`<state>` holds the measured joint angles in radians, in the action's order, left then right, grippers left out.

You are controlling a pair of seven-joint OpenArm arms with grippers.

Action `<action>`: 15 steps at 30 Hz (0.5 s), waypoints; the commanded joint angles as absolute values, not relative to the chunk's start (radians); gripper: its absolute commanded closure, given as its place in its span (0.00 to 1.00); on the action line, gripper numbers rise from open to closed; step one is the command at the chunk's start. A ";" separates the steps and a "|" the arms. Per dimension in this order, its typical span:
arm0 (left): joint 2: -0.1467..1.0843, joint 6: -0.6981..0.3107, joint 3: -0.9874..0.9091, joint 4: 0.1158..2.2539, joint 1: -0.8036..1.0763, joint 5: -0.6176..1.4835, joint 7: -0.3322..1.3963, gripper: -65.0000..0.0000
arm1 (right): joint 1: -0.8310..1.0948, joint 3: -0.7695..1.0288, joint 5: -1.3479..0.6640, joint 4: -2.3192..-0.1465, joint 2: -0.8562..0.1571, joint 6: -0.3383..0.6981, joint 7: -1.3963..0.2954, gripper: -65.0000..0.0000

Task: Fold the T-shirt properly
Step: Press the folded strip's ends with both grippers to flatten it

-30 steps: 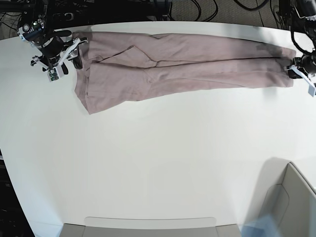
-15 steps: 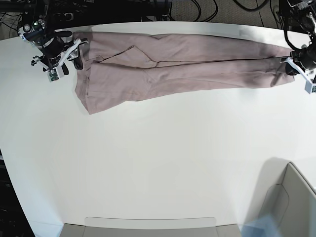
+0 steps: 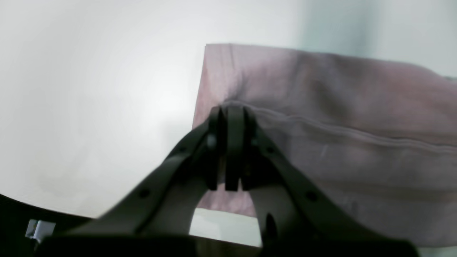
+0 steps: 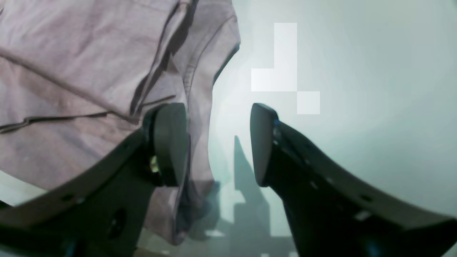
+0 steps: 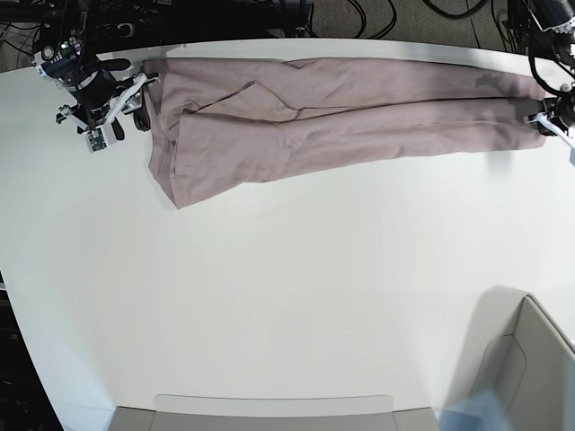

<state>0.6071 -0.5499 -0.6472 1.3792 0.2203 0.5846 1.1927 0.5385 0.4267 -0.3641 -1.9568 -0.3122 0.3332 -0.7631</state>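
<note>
1. A white table (image 5: 296,287) filled most of the base view.
2. Black cables (image 5: 377,16) lay beyond its far edge.
3. A grey bin (image 5: 530,368) sat at its near right corner.

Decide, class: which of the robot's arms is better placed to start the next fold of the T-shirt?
Probably the left: the left gripper is already shut on the T-shirt hem. The right gripper stands open beside the other end, holding nothing.

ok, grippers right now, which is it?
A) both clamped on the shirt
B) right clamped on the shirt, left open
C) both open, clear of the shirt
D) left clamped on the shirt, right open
D: in the left wrist view the left gripper has its jaws pressed together on the edge of the shirt; in the right wrist view the right gripper has its jaws wide apart, holding nothing.
</note>
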 commanded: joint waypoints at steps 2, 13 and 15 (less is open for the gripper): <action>0.636 -0.553 -0.627 1.442 0.225 0.607 1.178 0.90 | 0.536 0.430 -0.372 -1.972 -0.325 0.329 -0.743 0.56; 0.633 -0.552 -0.581 1.532 0.291 0.611 1.188 0.76 | 0.536 0.430 -0.367 -1.971 -0.325 0.329 -0.745 0.56; 0.628 -0.553 -0.584 1.532 0.294 0.611 1.188 0.76 | 0.522 0.430 -0.371 -1.971 -0.325 0.329 -0.748 0.56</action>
<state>0.6064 -0.5510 -0.5705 1.5173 0.2962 0.6056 1.1999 0.5312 0.4259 -0.3637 -1.9560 -0.3119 0.3336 -0.7677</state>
